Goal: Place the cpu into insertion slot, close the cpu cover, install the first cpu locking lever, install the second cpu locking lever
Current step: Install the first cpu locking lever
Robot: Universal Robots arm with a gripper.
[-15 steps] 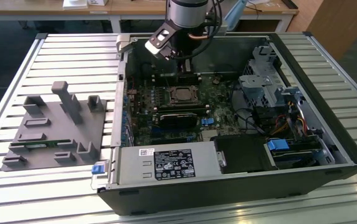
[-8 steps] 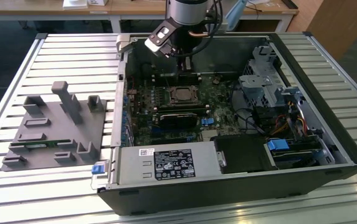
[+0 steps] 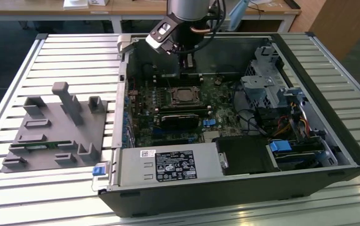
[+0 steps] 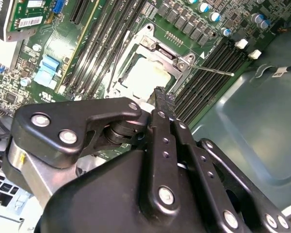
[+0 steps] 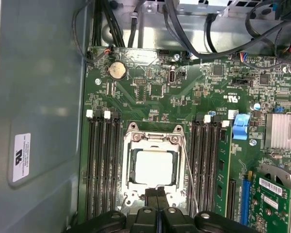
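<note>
Inside the open computer case [image 3: 230,200], beyond the grey power supply [image 3: 167,165] at its near wall, one thin locking lever [image 5: 189,179] angles away from the socket's near side. The cpu [image 5: 154,166] sits in the insertion slot [image 5: 132,170], the cpu cover [image 5: 153,140] flat over it. Above the socket's edge hangs the gripper [image 5: 157,193], fingers [image 5: 152,198] pressed together, holding nothing.

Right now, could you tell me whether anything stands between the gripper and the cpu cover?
Nothing visible does. In the first wrist view the gripper, fingers shut, sits at the edge of the cpu cover, which lies over the cpu. A thin locking lever runs beside the cover, not between them.
</note>
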